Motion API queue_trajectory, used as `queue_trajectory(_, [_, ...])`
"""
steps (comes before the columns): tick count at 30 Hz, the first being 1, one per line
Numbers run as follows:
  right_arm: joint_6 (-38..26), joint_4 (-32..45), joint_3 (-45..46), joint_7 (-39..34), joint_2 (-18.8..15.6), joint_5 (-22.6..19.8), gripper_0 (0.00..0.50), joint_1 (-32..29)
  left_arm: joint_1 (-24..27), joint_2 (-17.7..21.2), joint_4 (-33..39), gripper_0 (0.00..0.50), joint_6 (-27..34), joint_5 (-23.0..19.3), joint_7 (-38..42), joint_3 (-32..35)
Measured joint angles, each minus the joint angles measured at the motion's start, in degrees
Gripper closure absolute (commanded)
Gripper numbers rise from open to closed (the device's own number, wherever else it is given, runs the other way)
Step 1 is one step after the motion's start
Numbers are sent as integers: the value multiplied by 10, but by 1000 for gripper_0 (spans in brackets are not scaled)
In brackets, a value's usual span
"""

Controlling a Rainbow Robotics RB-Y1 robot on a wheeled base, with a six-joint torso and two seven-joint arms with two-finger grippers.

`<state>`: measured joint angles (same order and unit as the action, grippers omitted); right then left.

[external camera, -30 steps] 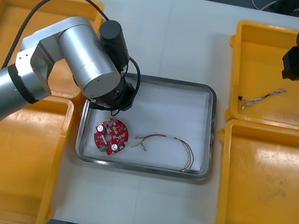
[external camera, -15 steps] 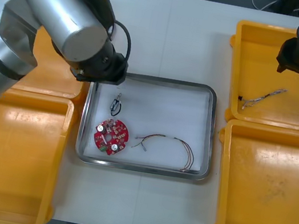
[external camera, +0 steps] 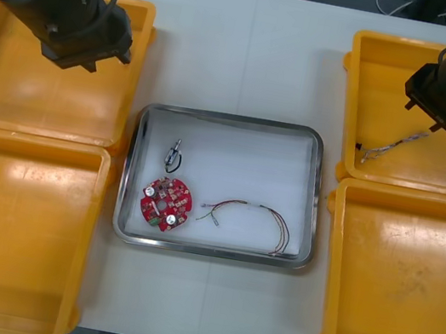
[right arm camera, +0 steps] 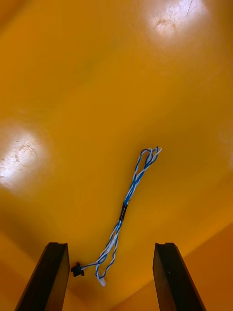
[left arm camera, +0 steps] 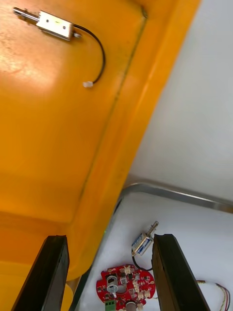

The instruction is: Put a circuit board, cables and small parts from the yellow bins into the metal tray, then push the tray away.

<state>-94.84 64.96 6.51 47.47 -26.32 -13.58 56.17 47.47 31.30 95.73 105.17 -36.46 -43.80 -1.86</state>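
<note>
Lifting clear, my left pincer [left arm camera: 110,238], spread apart and empty, has left a small metal part [external camera: 173,155] in the metal tray [external camera: 232,117] off to its right, beside the circuit board [external camera: 165,204]. My right pincer [right arm camera: 110,245], also apart, hovers directly over the blue and white cable [right arm camera: 131,194], likely next.

No legible text, label, brand, number or sign anywhere; any print on the round red circuit board [external camera: 166,203] too small to make out.
</note>
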Motion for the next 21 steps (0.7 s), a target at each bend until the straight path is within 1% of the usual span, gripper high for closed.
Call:
queue_trajectory(8, [53, -63, 0, 0, 4, -1, 0, 0, 50, 1, -124, 0, -3, 17, 0, 30])
queue_trajectory(11, [70, -83, 0, 0, 6, -4, 0, 0, 68, 1, -169, 0, -11, 33, 0, 37])
queue_trajectory(15, [79, -99, 0, -2, 7, -11, 0, 1, 94, 1, -224, 0, -27, 57, 0, 38])
queue_trajectory(18, [79, -101, 0, -5, 10, -15, 0, 0, 109, 1, -260, 0, -46, 62, 0, 38])
queue_trajectory(21, [81, -101, 0, -26, 16, -18, 0, 0, 119, 1, -287, 0, -64, 66, 1, 38])
